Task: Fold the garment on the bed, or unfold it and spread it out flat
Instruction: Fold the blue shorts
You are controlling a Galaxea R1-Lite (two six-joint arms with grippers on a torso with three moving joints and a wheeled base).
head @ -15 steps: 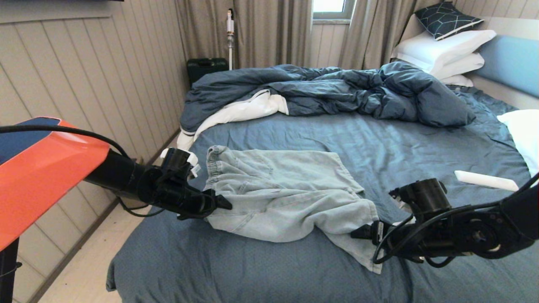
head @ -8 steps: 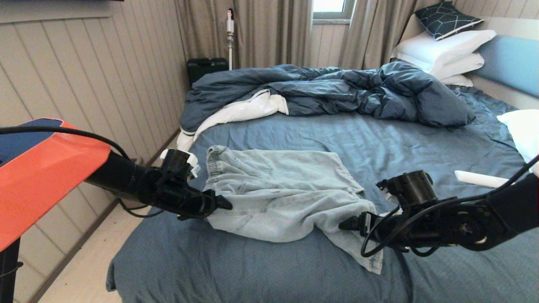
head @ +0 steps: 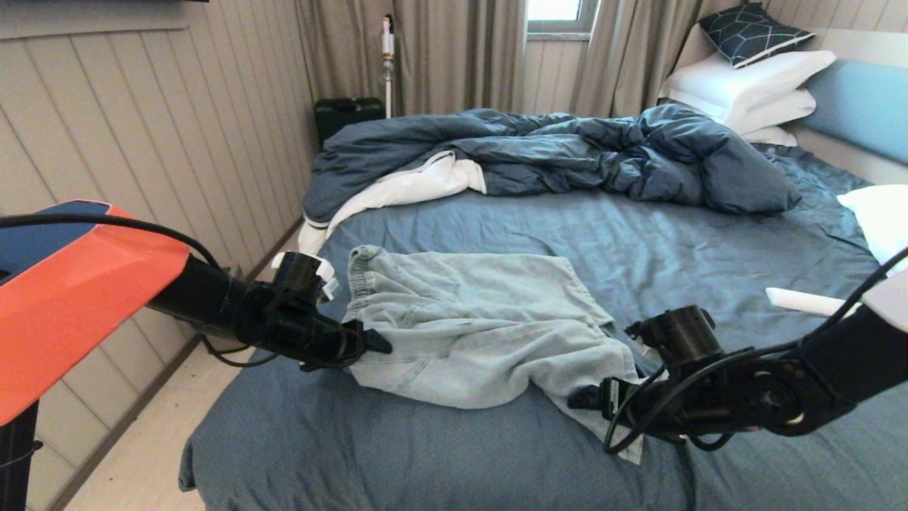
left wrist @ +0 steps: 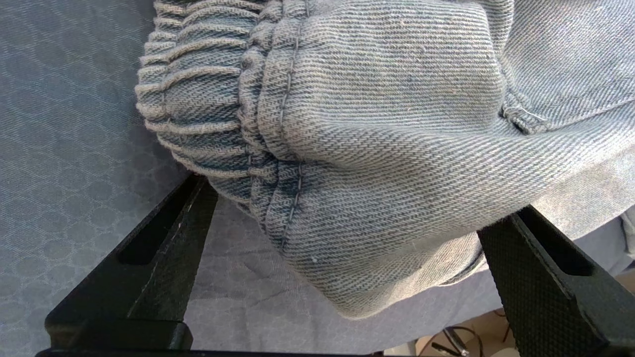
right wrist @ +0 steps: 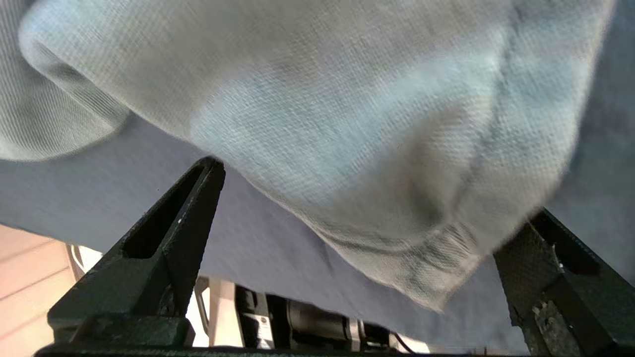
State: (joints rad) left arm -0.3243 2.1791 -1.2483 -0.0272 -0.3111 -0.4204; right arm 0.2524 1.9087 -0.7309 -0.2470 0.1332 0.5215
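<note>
The pale washed-blue garment (head: 468, 326), a pair of shorts, lies rumpled on the bed (head: 674, 241), waistband to the left and one leg trailing toward the near right. My left gripper (head: 379, 344) is at the near waistband corner; in the left wrist view it (left wrist: 352, 198) stands open with the gathered waistband (left wrist: 198, 99) bulging between the fingers. My right gripper (head: 578, 401) is low at the trailing leg; in the right wrist view it (right wrist: 372, 191) is open, with the leg's hem (right wrist: 436, 248) between the fingers. The drawstring is hidden.
A rumpled dark blue duvet (head: 567, 152) with white lining fills the far side of the bed. White pillows (head: 745, 85) are stacked by the headboard, another pillow (head: 879, 220) lies at the right edge. A flat white object (head: 809, 301) rests on the sheet. The panelled wall stands close on the left.
My right arm has moved left and a little nearer, bringing its open fingers around the trailing leg's hem. The left arm has stayed put.
</note>
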